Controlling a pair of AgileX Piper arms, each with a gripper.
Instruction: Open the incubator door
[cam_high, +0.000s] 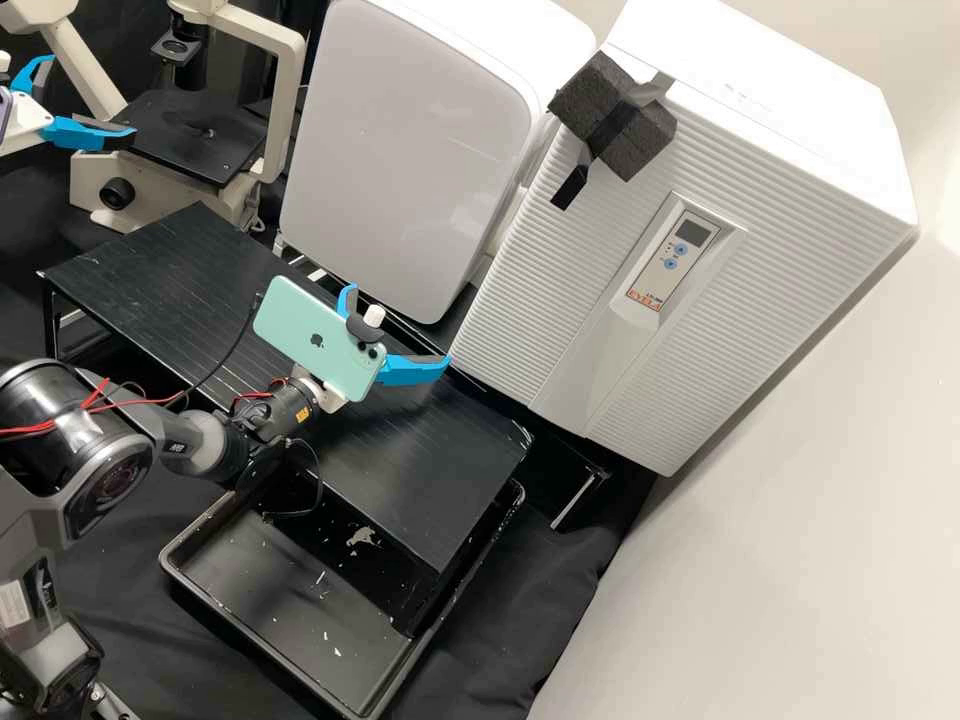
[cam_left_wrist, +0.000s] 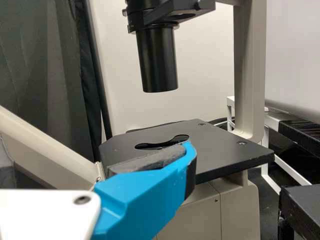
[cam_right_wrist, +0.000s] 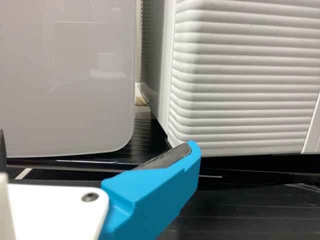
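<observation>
Right hand (cam_high: 401, 325) spread wide, near closed ribbed door (cam_high: 530, 290) of incubator (cam_high: 790, 100); dark foam block (cam_high: 592, 92) at door's upper corner; left hand (cam_high: 94, 95) wide, beside microscope (cam_high: 165, 188).

"What's that white, boxy, hard-shelled incubator (cam_high: 805, 95) like?"

"Upright, close beside the pale wall (cam_high: 840, 480). Its front is a white, rectangular door (cam_high: 780, 285) with horizontal ribs."

"Open at all?"

"No, closed, flat against the body. A smooth white strip (cam_high: 605, 355) runs down it, with a small dark display (cam_high: 692, 233) and two blue buttons (cam_high: 680, 249)."
</observation>
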